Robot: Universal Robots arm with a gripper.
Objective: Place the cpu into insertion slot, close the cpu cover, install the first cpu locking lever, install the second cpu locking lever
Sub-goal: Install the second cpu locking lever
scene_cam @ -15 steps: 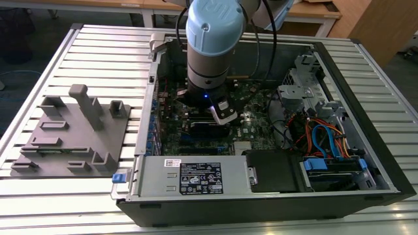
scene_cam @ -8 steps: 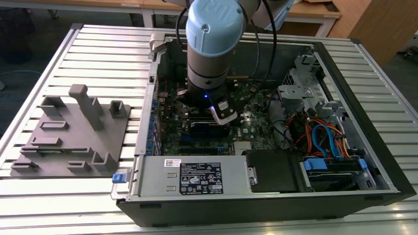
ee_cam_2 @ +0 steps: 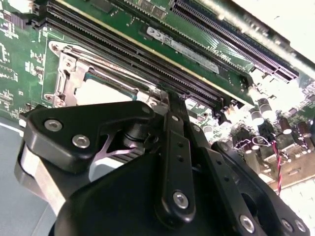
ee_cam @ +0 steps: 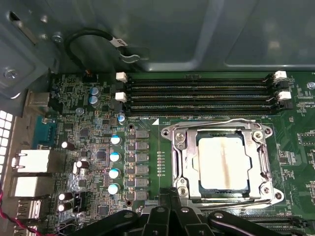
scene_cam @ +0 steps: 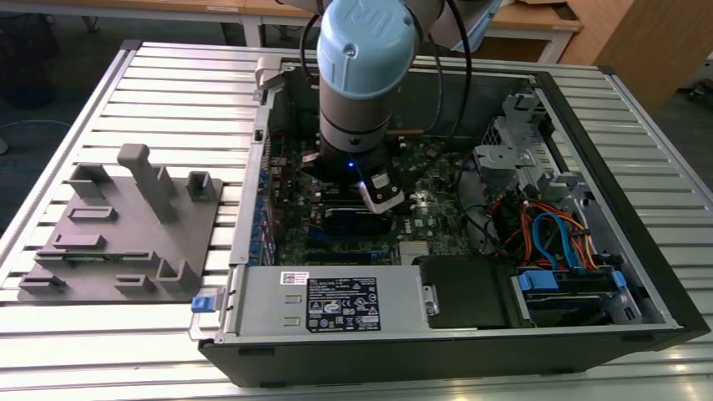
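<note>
The cpu point(ee_cam: 222, 162) is seen at the lower right of the first wrist view, seated in the insertion slot point(ee_cam: 191, 162), with the cpu cover point(ee_cam: 183, 158) lying flat around it as a silver frame, its window showing the chip's dull top. Placement and cover closing are judged done; the work appears to stand at the locking levers. A thin wire lever point(ee_cam: 206, 121) is seen along the socket's upper edge, just below the memory slots point(ee_cam: 197, 91); whether it is latched cannot be told. The gripper point(ee_cam: 170, 196) is seen at the bottom centre of that view, just beside the socket's lower edge, its fingers drawn together and holding nothing visible. In the exterior view the arm point(scene_cam: 362, 75) stands inside the computer case point(scene_cam: 468, 351). Fine alignment against a lever is judged necessary.
</note>
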